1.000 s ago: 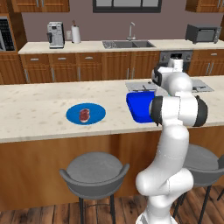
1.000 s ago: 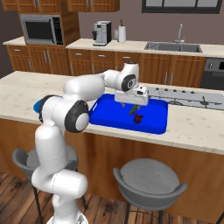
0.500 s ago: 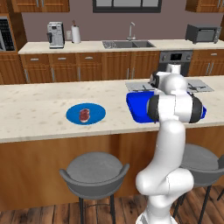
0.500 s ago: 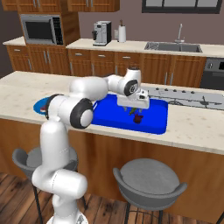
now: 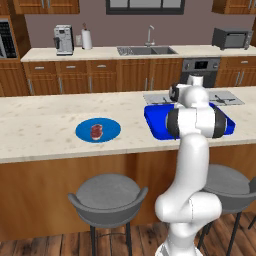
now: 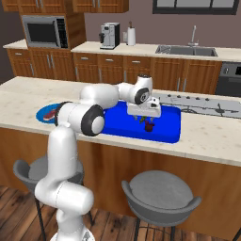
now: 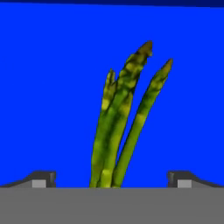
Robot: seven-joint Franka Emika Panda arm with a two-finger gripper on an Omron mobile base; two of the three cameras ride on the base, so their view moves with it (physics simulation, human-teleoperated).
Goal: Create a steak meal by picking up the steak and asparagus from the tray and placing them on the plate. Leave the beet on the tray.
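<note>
My gripper point(image 7: 112, 181): jaws spread wide, low over the tray point(image 6: 167, 132), grasping nothing. Asparagus point(image 7: 124, 118): lying on the tray floor between my fingertips point(image 7: 43, 178); beet point(image 6: 149, 126) just beside it. Steak point(image 5: 96, 130): on the plate point(image 5: 111, 129), well apart along the counter point(image 5: 45, 127).

Two grey stools point(image 5: 106, 196) before the counter point(image 5: 40, 135); microwave point(image 6: 43, 32), coffee machine point(image 5: 63, 39).
</note>
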